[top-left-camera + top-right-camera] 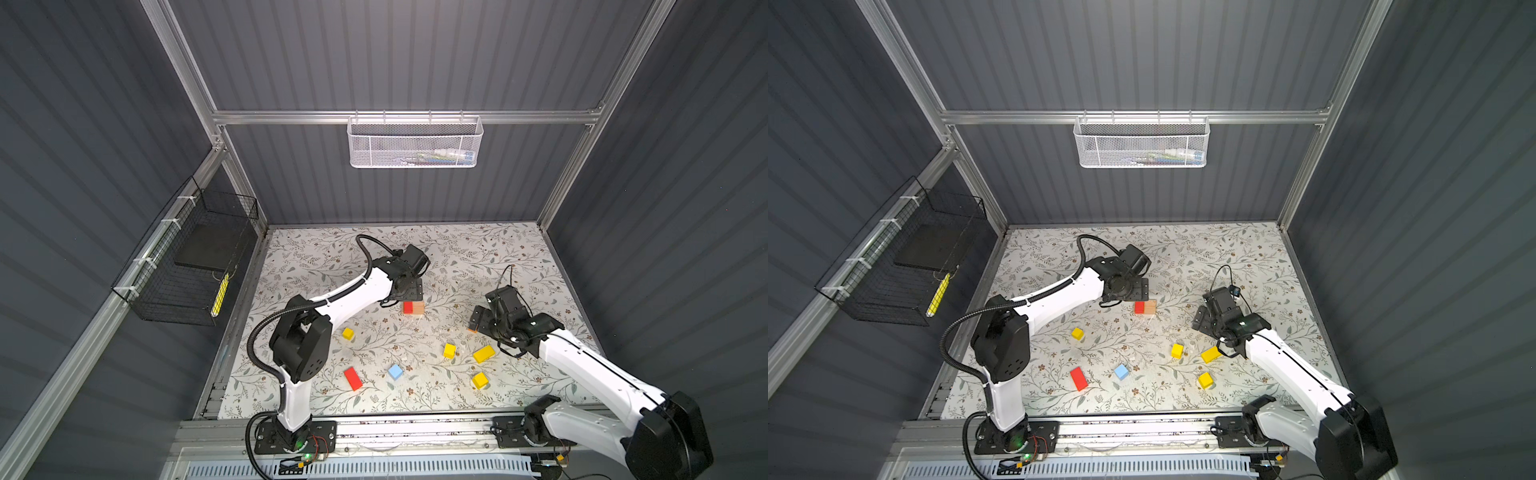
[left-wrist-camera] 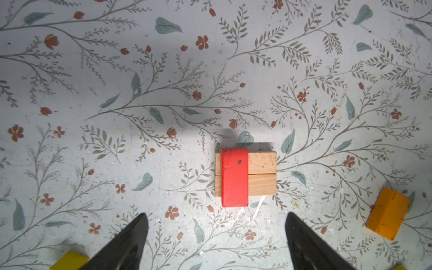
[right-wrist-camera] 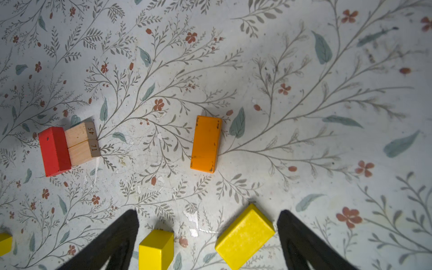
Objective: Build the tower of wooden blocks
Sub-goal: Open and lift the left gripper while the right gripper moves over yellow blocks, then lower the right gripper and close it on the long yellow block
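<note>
Two tan bricks (image 2: 261, 174) lie side by side with a red brick (image 2: 235, 177) across them: a low tower (image 1: 413, 308) in both top views. My left gripper (image 2: 215, 217) hovers just behind it, open and holding nothing. My right gripper (image 3: 208, 212) is open too, above an orange brick (image 3: 206, 144). A yellow cube (image 3: 156, 249) and a yellow brick (image 3: 244, 236) lie on the mat below its fingers. Loose nearer the front are a red brick (image 1: 353, 378), a blue cube (image 1: 395, 371) and yellow cubes (image 1: 348, 333), (image 1: 479, 380).
The floral mat (image 1: 299, 266) is walled by dark panels on three sides. A white mesh basket (image 1: 414, 143) hangs on the back rail. A black wire basket (image 1: 187, 266) hangs on the left wall. An aluminium rail (image 1: 415, 428) runs along the front.
</note>
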`<state>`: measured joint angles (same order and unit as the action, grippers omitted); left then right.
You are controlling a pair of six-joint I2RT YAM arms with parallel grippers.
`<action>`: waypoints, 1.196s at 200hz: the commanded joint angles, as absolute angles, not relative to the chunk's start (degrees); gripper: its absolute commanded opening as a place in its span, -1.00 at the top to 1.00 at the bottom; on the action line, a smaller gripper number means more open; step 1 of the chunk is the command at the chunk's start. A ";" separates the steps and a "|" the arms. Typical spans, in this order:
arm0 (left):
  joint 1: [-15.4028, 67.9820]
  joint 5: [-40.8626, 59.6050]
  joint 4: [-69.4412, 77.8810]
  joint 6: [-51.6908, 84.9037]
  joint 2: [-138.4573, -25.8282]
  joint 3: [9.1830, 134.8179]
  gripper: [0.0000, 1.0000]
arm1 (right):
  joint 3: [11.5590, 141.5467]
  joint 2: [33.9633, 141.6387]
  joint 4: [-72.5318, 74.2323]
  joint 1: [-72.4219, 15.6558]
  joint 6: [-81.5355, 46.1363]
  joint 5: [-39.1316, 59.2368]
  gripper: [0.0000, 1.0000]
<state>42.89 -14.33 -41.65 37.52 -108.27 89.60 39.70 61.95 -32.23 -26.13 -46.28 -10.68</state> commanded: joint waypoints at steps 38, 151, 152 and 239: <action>37.94 -10.01 -32.58 33.80 -99.91 78.25 -0.83 | 38.78 61.07 -40.84 -30.27 -55.46 -9.85 -0.71; 35.95 -10.98 -29.82 30.94 -94.59 72.19 -0.83 | 36.70 65.84 -45.32 -34.06 -65.18 -8.13 -0.52; 35.95 -10.98 -29.81 30.94 -94.58 72.17 -0.83 | 36.67 65.88 -45.29 -34.08 -65.24 -8.15 -0.52; 35.34 -11.14 -29.45 30.50 -94.39 71.26 -0.84 | 36.54 67.93 -43.75 -31.47 -65.57 -6.85 -0.41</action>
